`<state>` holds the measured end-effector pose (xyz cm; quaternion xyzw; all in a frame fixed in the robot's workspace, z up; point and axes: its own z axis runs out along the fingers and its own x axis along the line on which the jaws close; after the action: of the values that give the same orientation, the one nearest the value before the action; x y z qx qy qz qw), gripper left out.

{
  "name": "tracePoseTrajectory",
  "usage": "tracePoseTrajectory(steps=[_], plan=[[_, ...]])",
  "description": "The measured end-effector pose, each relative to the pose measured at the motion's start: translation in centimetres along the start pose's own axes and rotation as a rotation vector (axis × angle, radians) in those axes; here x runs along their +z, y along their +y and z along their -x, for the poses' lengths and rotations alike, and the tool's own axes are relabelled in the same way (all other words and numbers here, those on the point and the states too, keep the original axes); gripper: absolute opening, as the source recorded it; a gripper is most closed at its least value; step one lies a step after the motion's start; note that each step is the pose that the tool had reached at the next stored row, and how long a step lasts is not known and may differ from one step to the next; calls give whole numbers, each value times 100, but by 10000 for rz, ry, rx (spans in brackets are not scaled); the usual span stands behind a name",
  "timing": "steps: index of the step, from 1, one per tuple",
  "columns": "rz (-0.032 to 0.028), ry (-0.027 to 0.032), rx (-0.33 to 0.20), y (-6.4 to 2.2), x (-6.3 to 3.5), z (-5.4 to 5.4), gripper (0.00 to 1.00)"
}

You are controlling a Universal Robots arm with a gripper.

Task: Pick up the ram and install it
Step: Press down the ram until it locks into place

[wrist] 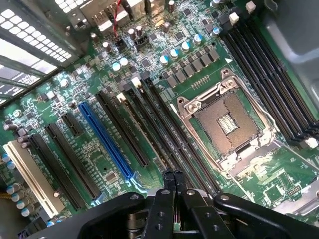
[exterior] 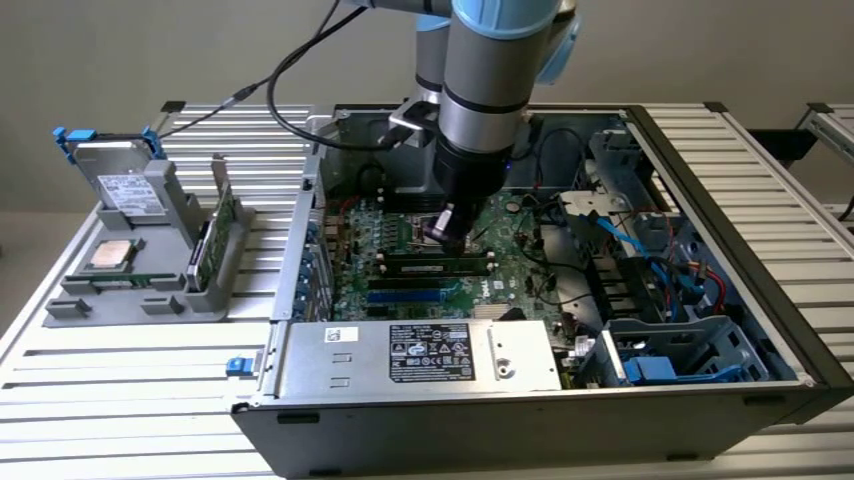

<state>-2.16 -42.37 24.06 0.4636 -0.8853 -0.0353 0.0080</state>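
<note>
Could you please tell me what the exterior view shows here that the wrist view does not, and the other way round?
Exterior view alone: the whole open computer case, its silver power supply, the ram seated in a motherboard slot, and the grey parts holder at that view's left.

Wrist view alone: the empty processor socket, the blue expansion slot and the shut fingertips up close.

Both: the green motherboard with the gripper above it, holding nothing.
</note>
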Motion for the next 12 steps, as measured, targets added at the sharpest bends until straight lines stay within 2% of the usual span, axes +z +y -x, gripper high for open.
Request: tracePoseTrajectory(steps=[2,7,12], plan=[[43,31,181,0,2,0,10],[206,128,638,0,4,0,10],[331,178,1190,0,6,0,10]])
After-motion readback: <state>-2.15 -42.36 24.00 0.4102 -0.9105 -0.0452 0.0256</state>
